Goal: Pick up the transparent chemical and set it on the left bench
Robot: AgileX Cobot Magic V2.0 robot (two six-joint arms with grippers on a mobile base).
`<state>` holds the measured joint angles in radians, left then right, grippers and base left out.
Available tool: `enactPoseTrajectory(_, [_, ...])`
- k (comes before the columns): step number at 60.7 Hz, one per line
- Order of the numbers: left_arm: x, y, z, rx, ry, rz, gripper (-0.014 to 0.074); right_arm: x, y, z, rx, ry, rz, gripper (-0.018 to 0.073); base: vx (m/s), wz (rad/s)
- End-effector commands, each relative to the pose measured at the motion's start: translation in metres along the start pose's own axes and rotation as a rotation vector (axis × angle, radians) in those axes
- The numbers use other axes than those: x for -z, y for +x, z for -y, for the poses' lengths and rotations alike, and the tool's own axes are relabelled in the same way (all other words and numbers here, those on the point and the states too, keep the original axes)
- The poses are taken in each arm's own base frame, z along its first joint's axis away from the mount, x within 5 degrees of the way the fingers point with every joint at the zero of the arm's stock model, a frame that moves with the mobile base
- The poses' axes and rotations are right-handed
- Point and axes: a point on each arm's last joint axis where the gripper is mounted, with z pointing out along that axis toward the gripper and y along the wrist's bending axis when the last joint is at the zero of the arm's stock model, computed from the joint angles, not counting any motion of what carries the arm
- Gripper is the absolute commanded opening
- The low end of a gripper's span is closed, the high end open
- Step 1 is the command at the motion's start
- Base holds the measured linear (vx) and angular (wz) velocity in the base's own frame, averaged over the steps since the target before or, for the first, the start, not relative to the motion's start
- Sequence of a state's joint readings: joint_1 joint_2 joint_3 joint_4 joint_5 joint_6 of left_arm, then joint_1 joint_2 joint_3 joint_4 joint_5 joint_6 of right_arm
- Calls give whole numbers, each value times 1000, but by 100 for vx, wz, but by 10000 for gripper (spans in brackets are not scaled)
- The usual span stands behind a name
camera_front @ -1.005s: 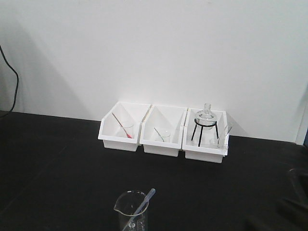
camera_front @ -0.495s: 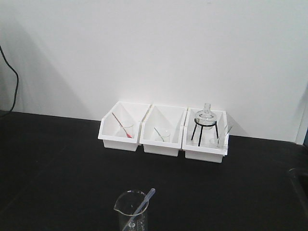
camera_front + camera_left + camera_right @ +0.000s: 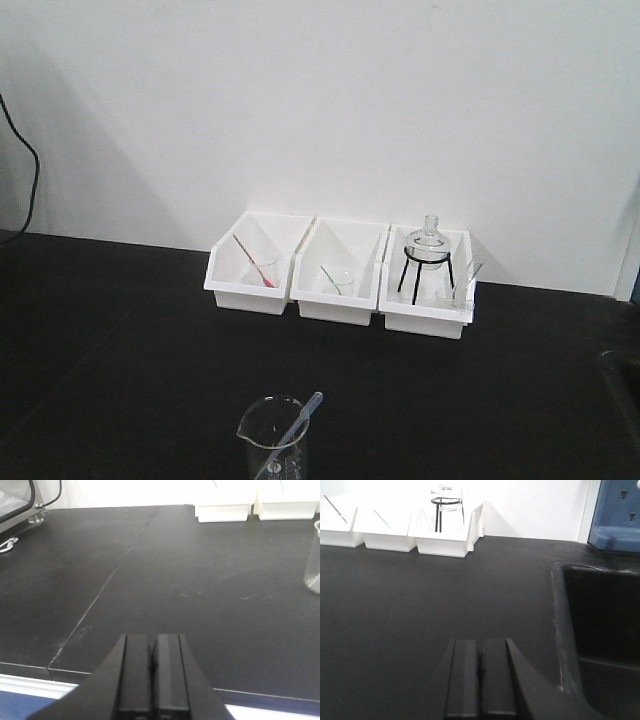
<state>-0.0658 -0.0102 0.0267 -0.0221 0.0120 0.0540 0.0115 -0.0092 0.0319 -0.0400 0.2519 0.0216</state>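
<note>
The transparent chemical is a thin clear pipette point(image 3: 298, 425) leaning in a clear glass beaker point(image 3: 262, 438) at the front of the black left bench point(image 3: 120, 330). The beaker's edge also shows in the left wrist view point(image 3: 314, 560). My left gripper point(image 3: 152, 647) is shut and empty, low over the bench's front edge, left of the beaker. My right gripper point(image 3: 480, 650) is shut and empty over the bench, left of a sink. Neither gripper shows in the front view.
Three white bins point(image 3: 340, 305) stand along the back wall. The left one holds a red-tinted pipette point(image 3: 252, 262), the middle one a green-tinted pipette point(image 3: 335, 278), and the right one a black tripod with a flask point(image 3: 427, 262). A black sink point(image 3: 600, 630) lies to the right.
A dark arm shape at the lower right of the front view one second ago has left the view. The beaker and pipette have not moved.
</note>
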Motion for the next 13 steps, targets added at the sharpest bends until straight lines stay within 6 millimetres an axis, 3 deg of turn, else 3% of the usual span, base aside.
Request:
enactPoseTrajectory(1, [1,-3,0,9,-2,81,-3,0,-5,0,19,6,77,-8,0,0])
enactPoseTrajectory(13, [1,-3,0,9,-2,81,-3,0,-5,0,19,6,77,-8,0,0])
